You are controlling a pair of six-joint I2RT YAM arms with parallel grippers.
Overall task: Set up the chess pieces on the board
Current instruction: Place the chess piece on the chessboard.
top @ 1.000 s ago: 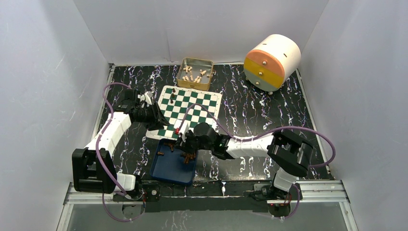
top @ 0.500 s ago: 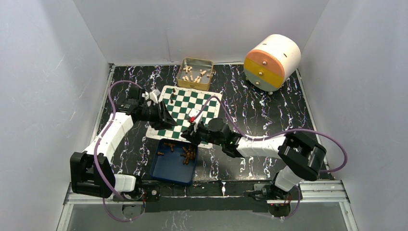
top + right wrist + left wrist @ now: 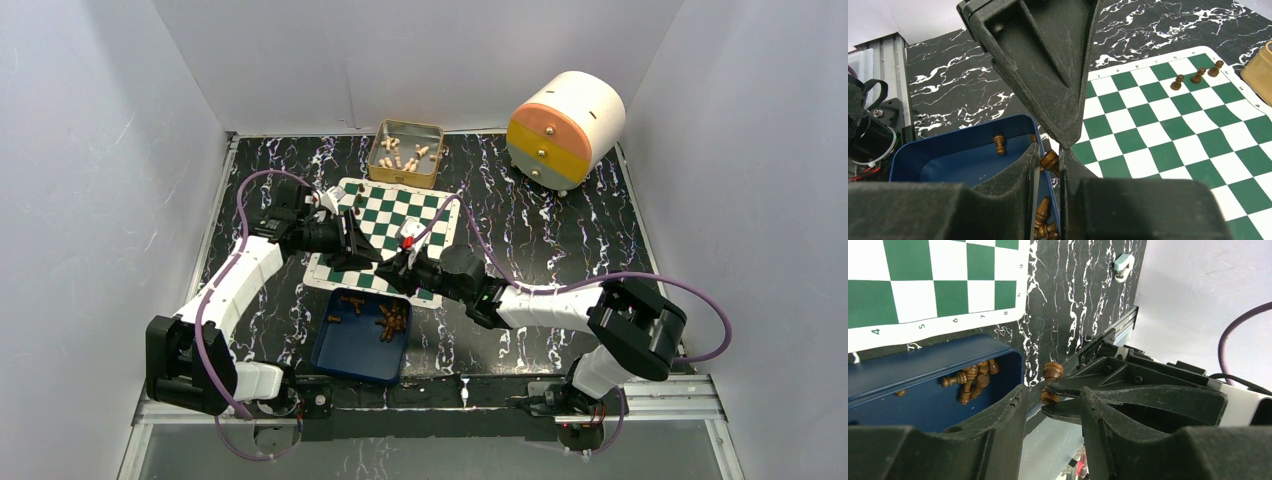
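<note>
above near edge of the board [image 3: 385,212], right gripper [image 3: 392,272] is pinching one brown chess piece [image 3: 1052,373]; only wrist views are showing it. left gripper [image 3: 358,248] is hovering alongside, fingers spread, empty.

A blue rectangular plastic tray [image 3: 347,352] lies just nearward of the right gripper [image 3: 390,273]. A gold metal tin [image 3: 404,180] of cream-white pieces [image 3: 405,157] sits beyond the left gripper [image 3: 368,256]. A round white cabinet [image 3: 566,128] with orange, yellow and grey drawers stands well apart, beyond the right gripper and to its right.
</note>
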